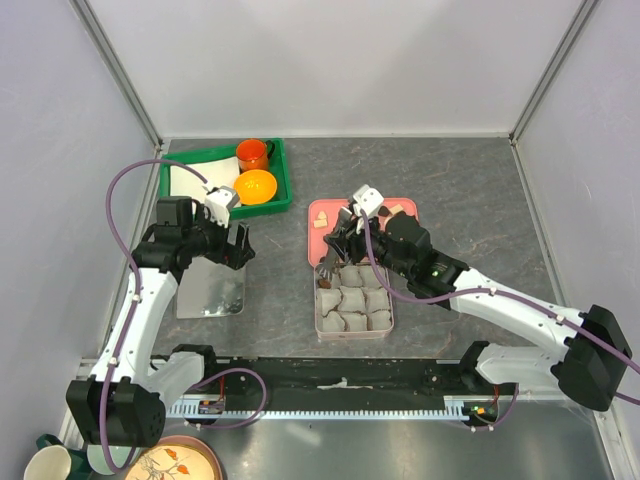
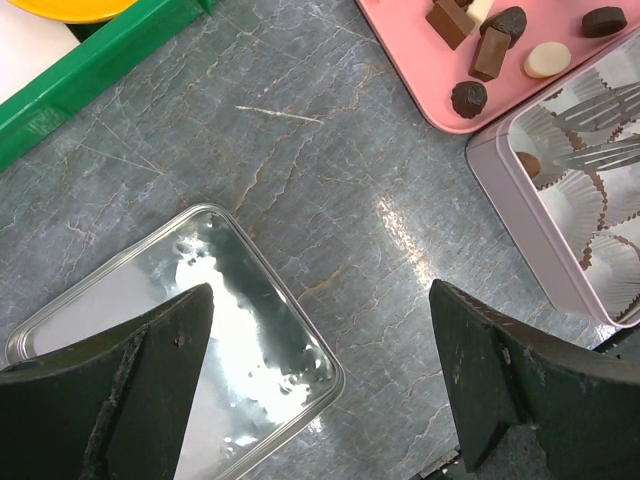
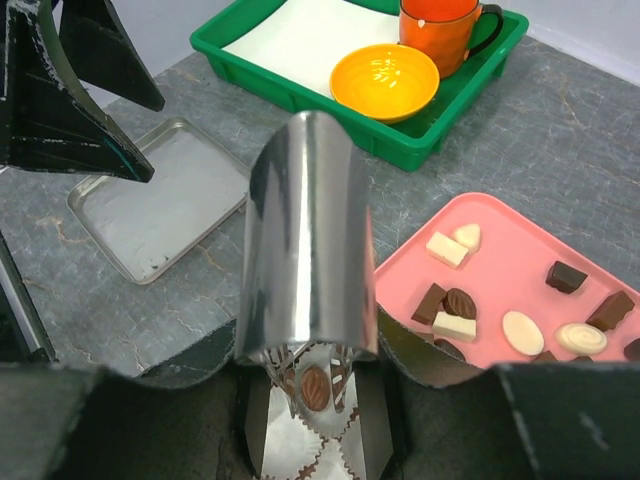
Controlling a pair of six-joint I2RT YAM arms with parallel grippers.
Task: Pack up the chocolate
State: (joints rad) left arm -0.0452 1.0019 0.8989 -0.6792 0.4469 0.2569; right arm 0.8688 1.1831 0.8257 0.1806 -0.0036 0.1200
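1. Pinching such small sweets with bare fingers would be clumsy, so we judge that is why the right gripper carries the steel tongs. Their bent spring stands between its two fingers, with the blades pointing down past the fingertips.
2. We see one brown chocolate piece between the tong tips. It is directly below the right fingers and over the paper cups of the square tin. Setting it into a cup looks to us like the step in hand.
3. The right fingers are partly closed and press the tongs from both sides. They grip nothing else, and we cannot tell how hard they squeeze.
4. The loose chocolates lie on the pink tray, beyond those fingers and off to their right, just beside the tin.
5. The left gripper has its fingers spread wide, holding and touching nothing. It hangs above the silver lid, which lies beneath its left finger. We judge it is placed there so the lid is in reach once the cups are filled.
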